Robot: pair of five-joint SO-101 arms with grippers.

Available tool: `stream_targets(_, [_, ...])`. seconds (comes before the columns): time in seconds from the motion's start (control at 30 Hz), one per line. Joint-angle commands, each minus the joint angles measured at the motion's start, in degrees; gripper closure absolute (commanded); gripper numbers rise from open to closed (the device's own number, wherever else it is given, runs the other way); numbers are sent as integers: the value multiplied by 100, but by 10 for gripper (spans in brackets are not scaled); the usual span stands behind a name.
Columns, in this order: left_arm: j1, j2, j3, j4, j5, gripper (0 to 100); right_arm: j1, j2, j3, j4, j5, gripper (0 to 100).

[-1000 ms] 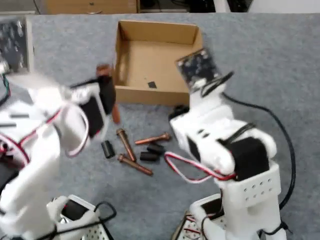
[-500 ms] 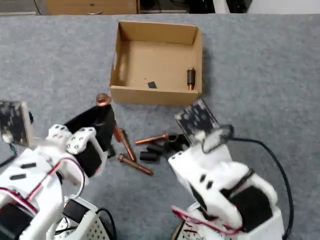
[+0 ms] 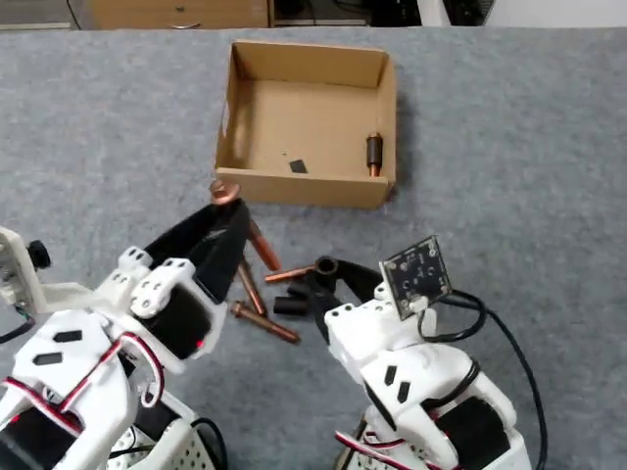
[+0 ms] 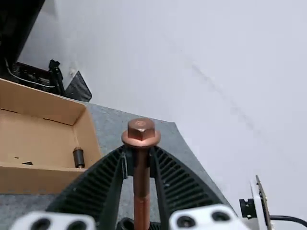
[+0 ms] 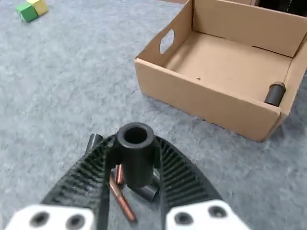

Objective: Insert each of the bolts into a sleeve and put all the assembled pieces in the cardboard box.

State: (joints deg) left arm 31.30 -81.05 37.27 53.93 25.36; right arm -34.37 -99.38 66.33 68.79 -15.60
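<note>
High view: a bolt [image 3: 263, 247] is gripped in the left hand [image 3: 235, 208], its tip slanted toward a sleeve [image 3: 325, 265] gripped in the right hand [image 3: 321, 280] nearby.

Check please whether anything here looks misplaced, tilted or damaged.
Nothing stands out. The left gripper holds a bolt, the right gripper a sleeve, one assembled piece lies in the cardboard box, and spare bolts and sleeves lie on the table.
</note>
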Motion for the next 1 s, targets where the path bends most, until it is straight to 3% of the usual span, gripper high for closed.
stream_targets(0.0, [387, 31, 325, -484, 18, 982, -338, -84, 66, -255, -53, 997])
stream_targets(0.37, [580, -31, 888, -659, -1231, 982, -1253, 4, -110, -211, -44, 997])
stream_targets(0.97, [624, -514, 818, -114, -1222, 982, -1332, 4, -743, 563, -70, 997])
